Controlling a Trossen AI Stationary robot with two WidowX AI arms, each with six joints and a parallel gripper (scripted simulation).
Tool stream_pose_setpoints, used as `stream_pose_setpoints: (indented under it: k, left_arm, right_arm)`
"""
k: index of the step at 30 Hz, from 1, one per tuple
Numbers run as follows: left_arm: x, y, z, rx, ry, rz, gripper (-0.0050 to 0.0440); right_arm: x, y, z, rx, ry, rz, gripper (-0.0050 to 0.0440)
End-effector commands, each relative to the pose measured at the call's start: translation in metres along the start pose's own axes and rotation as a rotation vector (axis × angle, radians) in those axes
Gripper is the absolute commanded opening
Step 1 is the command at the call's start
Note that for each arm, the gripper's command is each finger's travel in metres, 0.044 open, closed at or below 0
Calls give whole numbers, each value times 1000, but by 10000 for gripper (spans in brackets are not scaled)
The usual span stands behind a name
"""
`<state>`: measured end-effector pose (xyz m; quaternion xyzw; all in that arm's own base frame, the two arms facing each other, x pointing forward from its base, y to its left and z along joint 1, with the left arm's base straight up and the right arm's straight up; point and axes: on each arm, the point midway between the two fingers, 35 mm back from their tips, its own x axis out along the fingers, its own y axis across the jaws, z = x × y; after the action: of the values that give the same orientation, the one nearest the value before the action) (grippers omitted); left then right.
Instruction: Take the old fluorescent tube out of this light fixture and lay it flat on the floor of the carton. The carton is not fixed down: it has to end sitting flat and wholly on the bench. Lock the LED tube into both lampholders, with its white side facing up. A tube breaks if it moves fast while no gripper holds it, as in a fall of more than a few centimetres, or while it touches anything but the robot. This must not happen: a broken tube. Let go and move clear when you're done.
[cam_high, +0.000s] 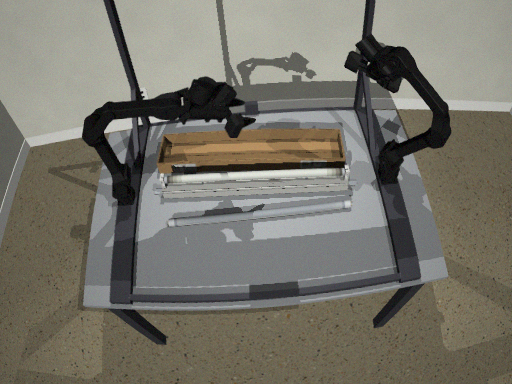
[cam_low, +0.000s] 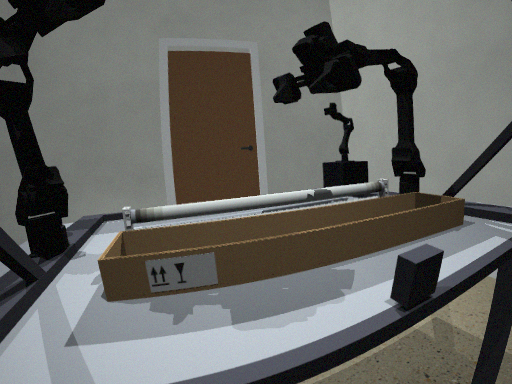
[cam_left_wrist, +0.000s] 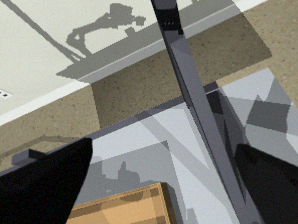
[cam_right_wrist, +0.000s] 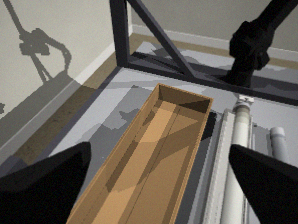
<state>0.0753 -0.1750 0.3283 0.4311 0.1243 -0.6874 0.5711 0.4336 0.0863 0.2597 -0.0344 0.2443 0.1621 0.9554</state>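
The fluorescent tube (cam_high: 255, 175) (cam_low: 240, 204) sits between both lampholders (cam_low: 127, 217) (cam_low: 383, 187) of the white fixture (cam_high: 240, 192). The LED tube (cam_high: 260, 213) (cam_right_wrist: 278, 142) lies in front of the fixture, slightly slanted, looking grey from above. The carton (cam_high: 250, 147) (cam_low: 300, 242) (cam_left_wrist: 145, 205) stands flat behind the fixture, without a tube in it. My right gripper (cam_high: 250, 111) (cam_right_wrist: 160, 150) is open above the carton, fingers towards its far end. My left gripper (cam_left_wrist: 164, 148) is open, high near the back-right post in the top view; its fingertips are unclear there.
A black block (cam_high: 251, 107) (cam_low: 417, 277) (cam_left_wrist: 27, 157) stands at the back rail. Dark frame posts (cam_high: 125, 55) (cam_high: 368, 20) rise at both back corners. The carton's front wall runs close beside the fixture. The bench (cam_high: 260, 265) extends in front of the LED tube.
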Motion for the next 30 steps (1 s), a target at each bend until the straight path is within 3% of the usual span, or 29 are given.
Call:
stream_pose_setpoints:
  k: [1,8,10,15,24,27,30]
  left_arm:
    - [-6,-4,-19,-117,30,76,400]
    - [-9,-13,-65,-408,100,205,400]
    - [-9,-13,-65,-408,100,205,400]
    - [-11,-17,-98,-610,156,302,400]
    - [-14,-23,-152,-949,249,466,400]
    - [-15,-24,-160,-1001,262,488,400]
    - [-16,-26,-184,-1154,302,557,400]
  right_arm:
    - [-31,-1,-16,24,47,-29,400]
    - [-73,0,-77,73,243,-76,400]
    - [-73,0,-77,73,243,-76,400]
    - [-107,1,-128,115,406,-115,400]
    - [-154,1,-199,162,631,-167,400]
    - [-159,1,-206,167,653,-172,400]
    - [-167,1,-218,177,692,-181,400]
